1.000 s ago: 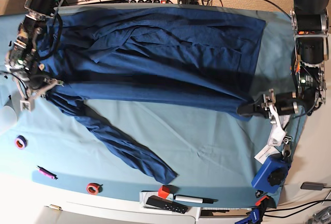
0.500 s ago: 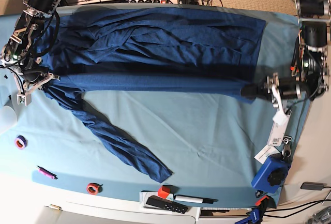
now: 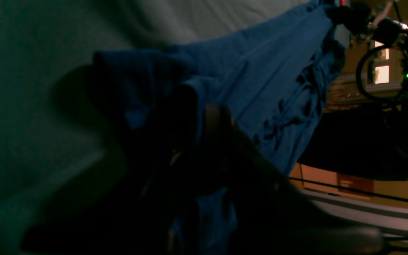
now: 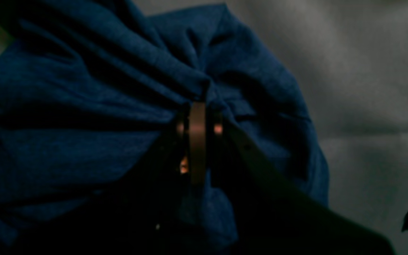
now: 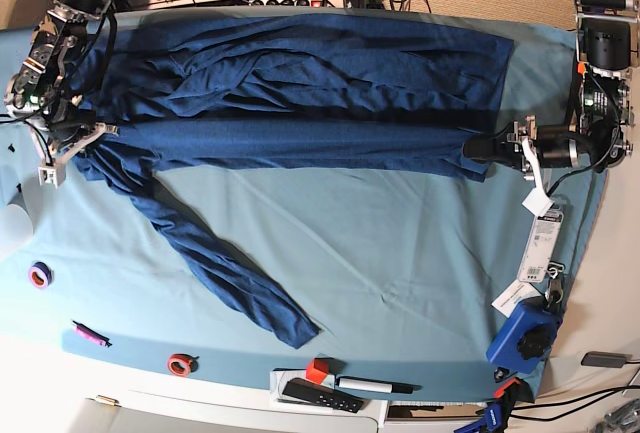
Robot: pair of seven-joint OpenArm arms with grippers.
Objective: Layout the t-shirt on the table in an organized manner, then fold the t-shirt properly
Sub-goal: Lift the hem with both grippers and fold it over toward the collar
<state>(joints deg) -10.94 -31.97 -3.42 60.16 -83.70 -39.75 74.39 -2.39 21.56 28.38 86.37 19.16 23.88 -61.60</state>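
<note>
Both jaws closed: left gripper and right gripper pinching t-shirt; white tags, printing unreadable.

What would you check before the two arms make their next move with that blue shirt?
1. Left gripper shut on the t-shirt: ok, fabric bunches at its tips in the left wrist view.
2. Right gripper shut on the t-shirt: ok, cloth is pinched between its fingers.
3. Held edge pulled straight between the two grips: ok, it runs as a fairly even band across the table.
4. Shirt laid out flat: not ok, the upper part is wrinkled and folded over.
5. Long sleeve tidy: not ok, it trails diagonally toward the near edge.
6. Sleeve clear of the red tape roll: ok, they lie apart.
</note>
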